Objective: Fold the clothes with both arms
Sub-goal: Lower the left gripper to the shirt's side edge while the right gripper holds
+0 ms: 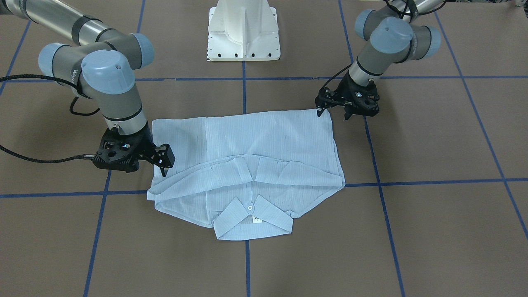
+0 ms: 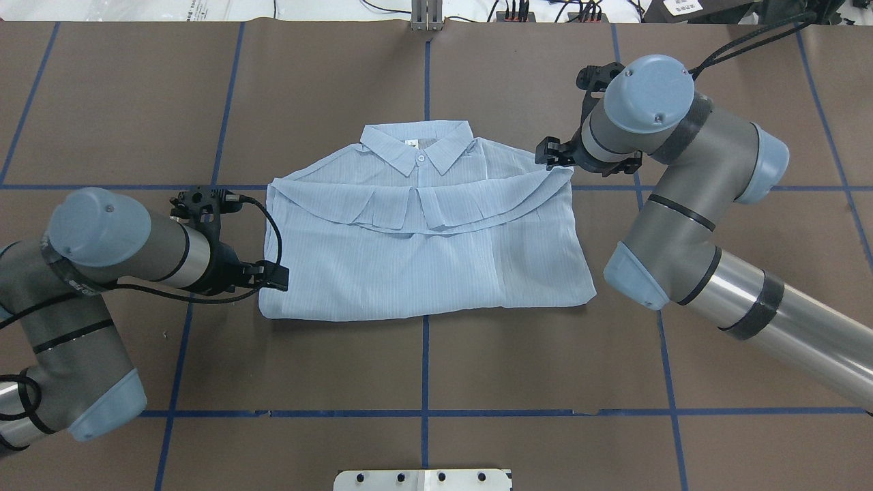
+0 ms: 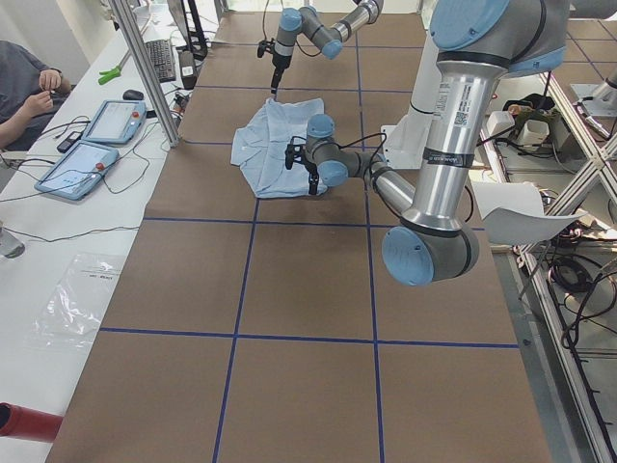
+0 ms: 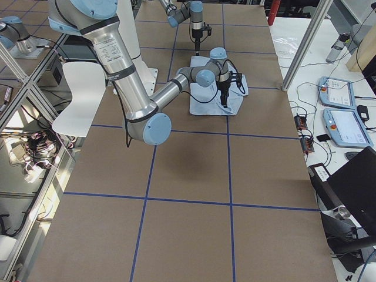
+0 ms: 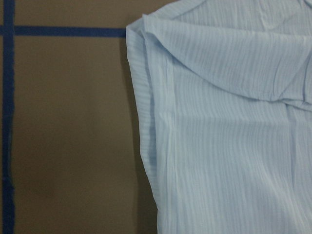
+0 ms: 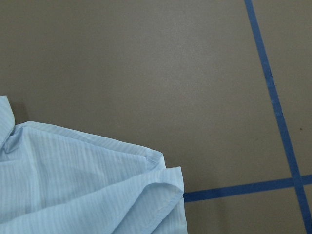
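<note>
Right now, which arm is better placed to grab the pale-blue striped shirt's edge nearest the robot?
Probably left: the black left gripper sits at the shirt's near corner; the right gripper is by the far, collar-side corner.

Bright, even overhead light; faint soft shadows edge the shirt (image 5: 219, 146); wrist views slightly blurred.

- shirt (image 2: 423, 273): thin matt cloth, fine woven stripes.
- desk (image 2: 545, 354): matt brown paper-like cover; blue tape lines (image 2: 545, 412).
- left arm (image 2: 102, 273), right arm (image 2: 689, 204): satin silver metal tubes, smooth light-blue plastic caps.
</note>
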